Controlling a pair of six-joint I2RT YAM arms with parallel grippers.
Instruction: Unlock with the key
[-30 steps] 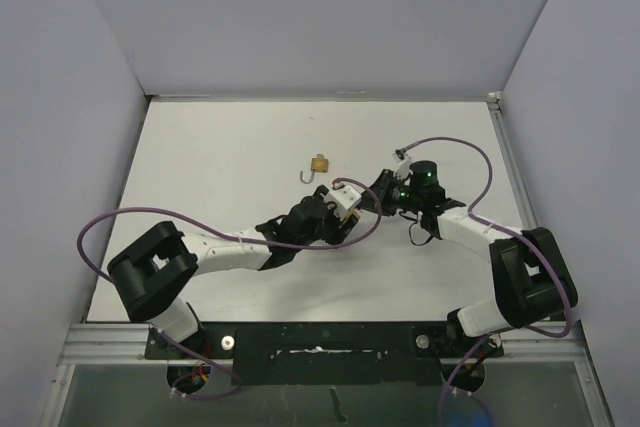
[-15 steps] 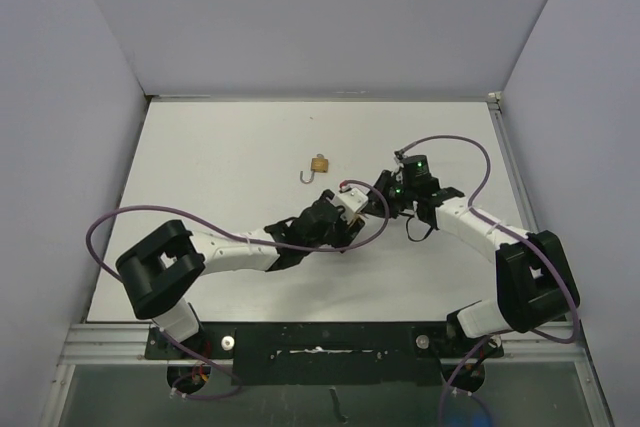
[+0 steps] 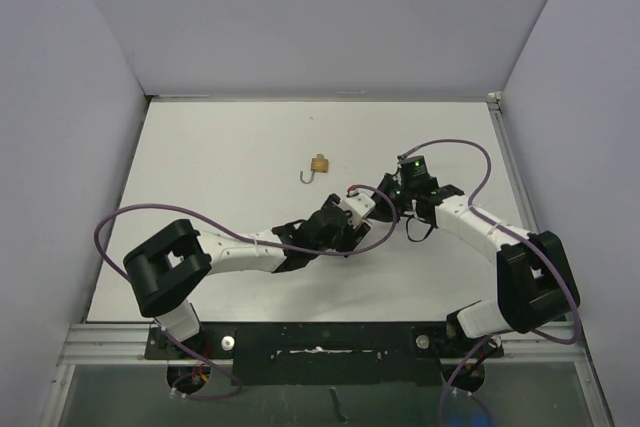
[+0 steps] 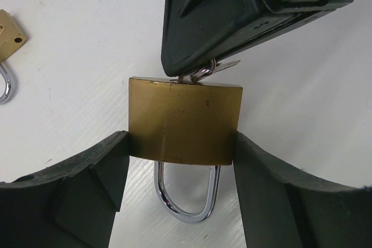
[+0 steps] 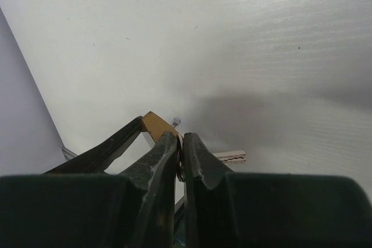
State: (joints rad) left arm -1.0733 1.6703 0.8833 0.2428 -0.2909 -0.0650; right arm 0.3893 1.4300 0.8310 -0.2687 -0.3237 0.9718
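Padlock [image 4: 183, 123]: it is brass, and it sits between the two fingers of the left gripper [image 4: 180, 149], near the middle of the table [image 3: 220, 167].
Loop [image 4: 185, 193]: it is shiny silver and points back toward the left wrist. Both of its ends go into the brass body.
Left gripper: it is partly open. One finger presses on each side of the padlock and holds it.
Right gripper [image 5: 180, 143]: it is almost fully closed and pinches the thin key ring [image 4: 203, 74] between its tips. The tips are right at the edge of the padlock that faces away from the loop.
Key [image 5: 229, 156]: it is silver with teeth and sticks out sideways, just beside the right tips. I cannot tell if a key is in the keyhole.
Small padlock [image 3: 319, 163]: it lies on the table farther back, apart from both arms, with its loop swung open.
Table: it is white and flat.
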